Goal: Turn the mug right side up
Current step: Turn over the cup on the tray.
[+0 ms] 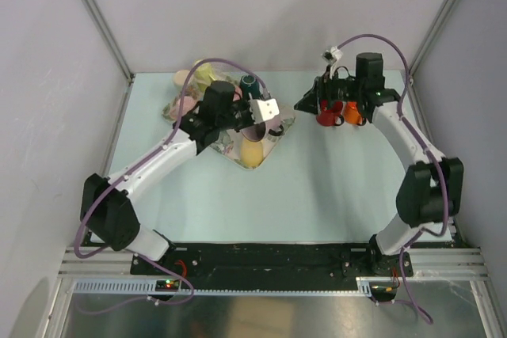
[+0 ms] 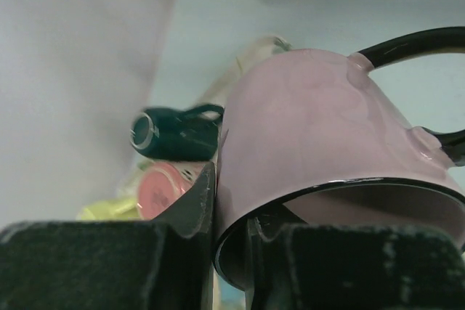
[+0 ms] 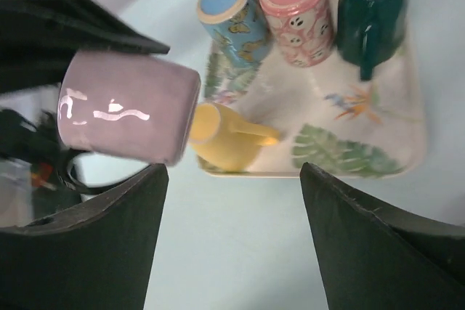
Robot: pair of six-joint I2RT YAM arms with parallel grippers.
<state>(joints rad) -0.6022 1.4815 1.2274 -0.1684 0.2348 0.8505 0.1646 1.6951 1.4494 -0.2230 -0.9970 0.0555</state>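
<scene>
The mauve mug (image 2: 320, 121) with a black rim and black handle (image 2: 407, 45) is held off the tray, tipped roughly on its side. My left gripper (image 2: 231, 194) is shut on its rim wall, one finger outside and one inside the mouth. From above, the mug (image 1: 255, 130) sits under the left wrist at the tray's near side, and the right wrist view shows the mug (image 3: 127, 107) from its flank. My right gripper (image 3: 232, 168) is open and holds nothing; it hangs at the back right (image 1: 341, 108).
A leaf-patterned tray (image 3: 349, 128) holds a yellow mug (image 3: 225, 136) on its side, a blue mug (image 3: 231, 16), a pink mug (image 3: 298, 5) and a dark green mug (image 3: 370, 16). A red mug (image 1: 325, 115) and an orange mug (image 1: 354, 114) stand under the right gripper.
</scene>
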